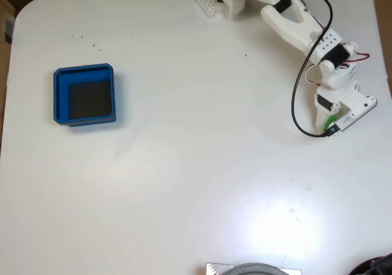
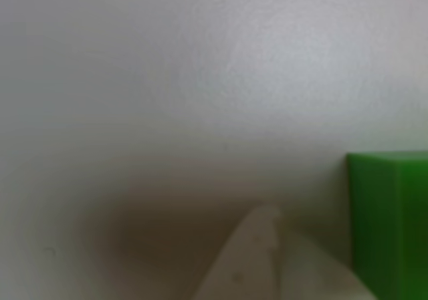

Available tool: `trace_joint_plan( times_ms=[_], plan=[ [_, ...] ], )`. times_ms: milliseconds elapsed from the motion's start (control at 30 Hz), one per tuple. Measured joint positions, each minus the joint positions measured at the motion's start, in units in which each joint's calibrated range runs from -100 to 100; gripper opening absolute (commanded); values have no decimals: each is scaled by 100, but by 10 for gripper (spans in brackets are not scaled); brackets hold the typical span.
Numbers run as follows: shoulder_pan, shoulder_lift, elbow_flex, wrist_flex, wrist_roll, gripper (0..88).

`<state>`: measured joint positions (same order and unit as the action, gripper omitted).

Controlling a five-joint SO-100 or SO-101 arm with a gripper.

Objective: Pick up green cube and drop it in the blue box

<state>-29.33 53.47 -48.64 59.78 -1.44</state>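
At nine o'clock in the fixed view sits the shallow square blue box (image 1: 84,95) with raised walls and dark floor, well apart from my white two-finger gripper (image 1: 332,123) at three o'clock. The small bright green solid cube (image 1: 331,121) shows there right under it. In the other view the cube (image 2: 390,223) stands just beside one fingertip (image 2: 249,260). I cannot tell my jaw width. It looks light, rigid, smooth-faced; I'd pinch two opposite flat faces squarely.

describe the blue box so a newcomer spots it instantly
In the fixed view, start at the white table and go to its left side. The square shallow blue tray sits there alone, with raised blue walls, clipped corners and a dark floor, far from the white arm.
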Motion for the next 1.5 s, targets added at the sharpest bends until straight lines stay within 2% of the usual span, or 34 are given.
trace_joint_plan(
  times_ms=[1167,1300,1500],
  plan=[
    [171,0,-9,-215,-20,321],
    [171,0,-9,-215,-15,257],
    [171,0,-9,-215,-10,94]
  ],
)
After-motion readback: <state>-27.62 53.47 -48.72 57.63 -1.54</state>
